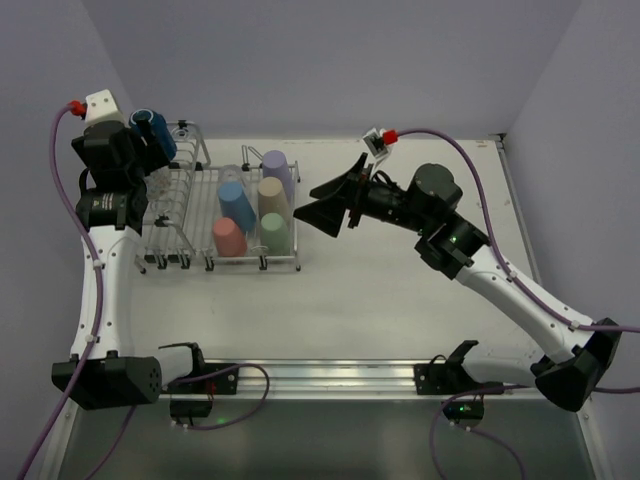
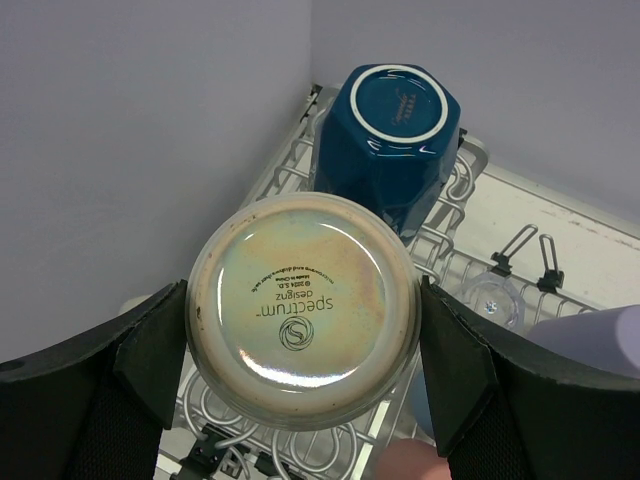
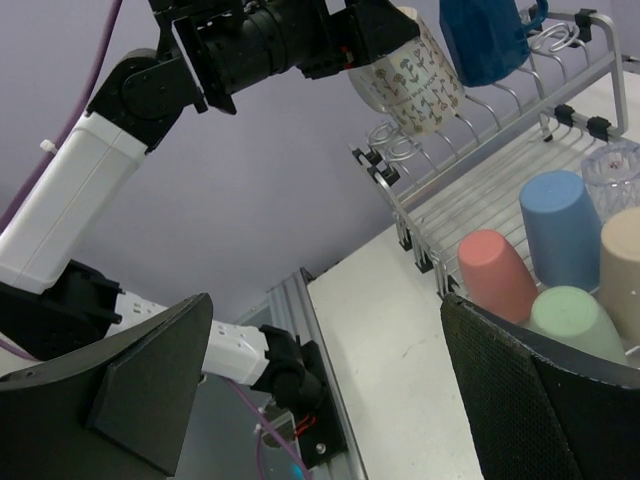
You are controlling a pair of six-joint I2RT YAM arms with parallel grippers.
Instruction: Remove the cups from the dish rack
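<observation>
White table, floral mug base-up in left jaws

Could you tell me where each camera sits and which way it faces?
Top external: above and behind the arms, looking down on table, dish rack, cups; both arms show.
Left wrist: on the left gripper, looking past its fingers at the patterned mug it grips.
Right wrist: on the open right gripper, facing the rack; fingers show.
Shared by both wrists: patterned mug, dark blue mug.
</observation>
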